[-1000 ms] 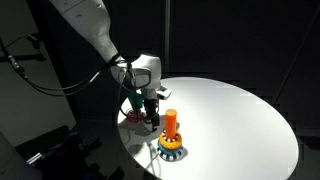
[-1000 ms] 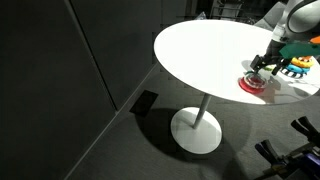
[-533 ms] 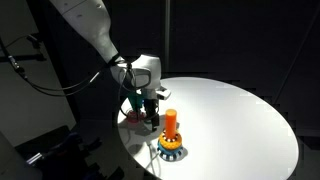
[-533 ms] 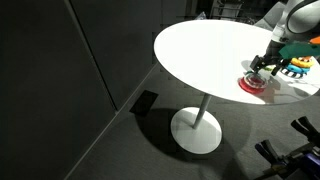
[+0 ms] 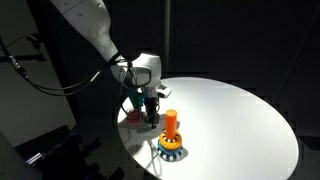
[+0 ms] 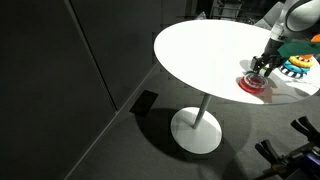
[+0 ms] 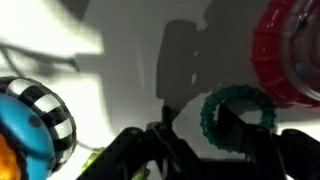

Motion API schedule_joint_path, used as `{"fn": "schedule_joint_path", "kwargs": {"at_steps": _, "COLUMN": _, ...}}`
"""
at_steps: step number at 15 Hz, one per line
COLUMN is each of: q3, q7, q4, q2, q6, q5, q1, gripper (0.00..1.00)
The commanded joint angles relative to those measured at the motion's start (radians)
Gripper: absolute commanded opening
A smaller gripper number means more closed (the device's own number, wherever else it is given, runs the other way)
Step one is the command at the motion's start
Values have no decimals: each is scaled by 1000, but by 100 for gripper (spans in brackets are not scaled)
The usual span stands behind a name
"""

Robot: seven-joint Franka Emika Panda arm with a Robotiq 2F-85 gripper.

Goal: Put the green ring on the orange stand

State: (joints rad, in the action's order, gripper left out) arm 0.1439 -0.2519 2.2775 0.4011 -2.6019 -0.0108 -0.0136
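Steady: my hand (image 5: 151,118) sits at the green ring (image 7: 240,93) (gripping? can't tell); centre its rim before lifting.

1. You've got a round white table (image 6: 200,50) on one white pedestal with a disc foot (image 6: 197,130).
2. Your floor (image 6: 90,150) is dark grey, with a flat dark thing (image 6: 143,101) lying near the foot.
3. Behind you there's a dark panelled wall (image 6: 50,60). The room is dim and only the tabletop is bright.

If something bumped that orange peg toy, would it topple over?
Probably not easily: the orange stand rises from a wider round base resting flat on the table. It looks like hard plastic, so likely stiff and light. On that smooth white top, a low push would more likely slide it than tip it.
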Motion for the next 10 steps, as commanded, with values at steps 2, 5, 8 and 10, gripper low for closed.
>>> {"fn": "schedule_joint_path", "kwargs": {"at_steps": 2, "q3": 18, "q7": -33, "q4": -17, "q2": -2, "q6": 27, "q5": -16, "q1": 10, "gripper": 16}}
{"fn": "schedule_joint_path", "kwargs": {"at_steps": 5, "q3": 17, "q7": -31, "q4": -13, "q2": -22, "q6": 36, "q5": -17, "q1": 11, "gripper": 1}}
{"fn": "schedule_joint_path", "kwargs": {"at_steps": 8, "q3": 17, "q7": -25, "q4": -6, "q2": -45, "q6": 53, "q5": -13, "q1": 8, "gripper": 6}}
{"fn": "schedule_joint_path", "kwargs": {"at_steps": 10, "q3": 20, "q7": -25, "q4": -3, "q2": -69, "q6": 76, "q5": -16, "q1": 8, "gripper": 5}}
